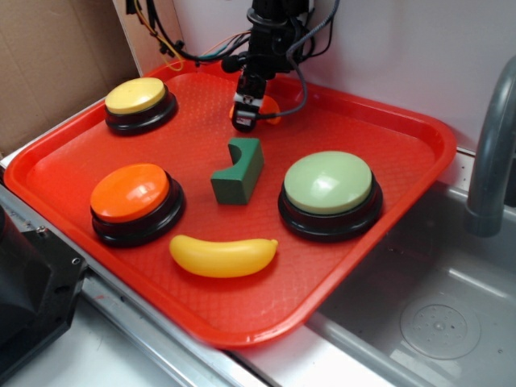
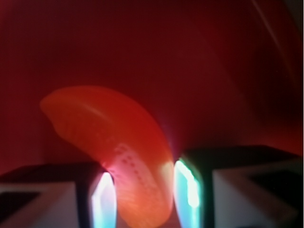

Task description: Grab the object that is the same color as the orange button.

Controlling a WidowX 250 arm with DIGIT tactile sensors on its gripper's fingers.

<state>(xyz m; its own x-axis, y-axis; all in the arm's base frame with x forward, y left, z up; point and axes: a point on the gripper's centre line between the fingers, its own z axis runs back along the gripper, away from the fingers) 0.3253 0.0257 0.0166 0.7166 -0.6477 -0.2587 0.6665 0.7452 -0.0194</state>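
Note:
The small glossy orange crescent (image 1: pixel 271 107) lies at the back of the red tray (image 1: pixel 379 234), partly hidden behind my gripper (image 1: pixel 245 114). In the wrist view the crescent (image 2: pixel 109 128) curves down between my two fingers, and my gripper (image 2: pixel 145 192) is shut on its lower end, with both pads against it. The gripper is low over the tray floor. I cannot tell whether the crescent is lifted. The large orange button (image 1: pixel 131 193) on its black base stands at the tray's front left, well away from the gripper.
A green notched block (image 1: pixel 239 170) sits mid-tray just in front of the gripper. A yellow-topped button (image 1: pixel 139 98) is at the back left, a pale green-topped button (image 1: pixel 328 187) at the right, and a yellow banana (image 1: pixel 222 255) at the front. A metal sink and a grey faucet (image 1: pixel 490 153) are to the right.

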